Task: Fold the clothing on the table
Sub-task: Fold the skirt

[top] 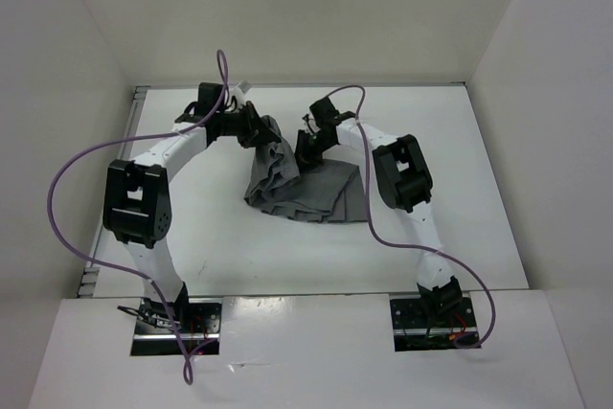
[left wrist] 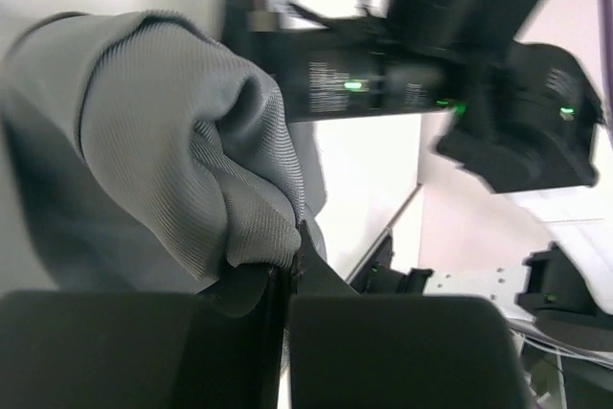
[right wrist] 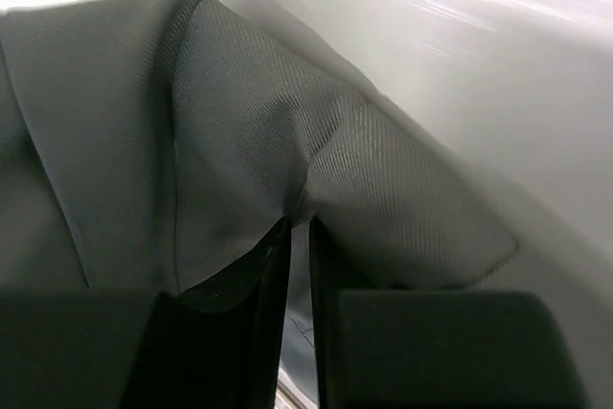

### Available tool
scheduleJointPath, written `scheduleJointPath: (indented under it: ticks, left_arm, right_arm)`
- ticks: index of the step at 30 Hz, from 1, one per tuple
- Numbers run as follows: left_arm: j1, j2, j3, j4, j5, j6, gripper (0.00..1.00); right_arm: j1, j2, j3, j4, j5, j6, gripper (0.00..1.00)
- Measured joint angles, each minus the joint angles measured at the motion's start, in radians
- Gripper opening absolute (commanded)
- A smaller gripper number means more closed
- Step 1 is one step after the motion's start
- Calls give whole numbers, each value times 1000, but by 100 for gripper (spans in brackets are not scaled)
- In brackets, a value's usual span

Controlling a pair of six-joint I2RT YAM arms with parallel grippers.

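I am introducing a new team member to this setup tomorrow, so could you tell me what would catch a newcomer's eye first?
The grey pleated skirt, bunched up in the middle, stands out against the white table. The left end effector and the right end effector each pinch a fold of it near its far edge, close together. Purple cables loop around both arms.

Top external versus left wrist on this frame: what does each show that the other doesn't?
Only top external: the whole grey skirt bunched on the white table, plus both arm bases. Only left wrist: close up, a fold of the ribbed weave pinched in the left gripper, jaws shut. Both: the skirt held by that gripper, with the right arm close beside it.
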Motion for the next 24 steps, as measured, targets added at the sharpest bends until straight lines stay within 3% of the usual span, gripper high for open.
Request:
scheduleJointPath:
  ticks: [12,24]
  left_arm:
    - [-125,24,18,42,18,-58,0]
    - [-209,64,45,-67,85,44,0]
  right_arm:
    - [18,69,63,57,-113,35,18]
    - [7,84,76,58,-140,31,18]
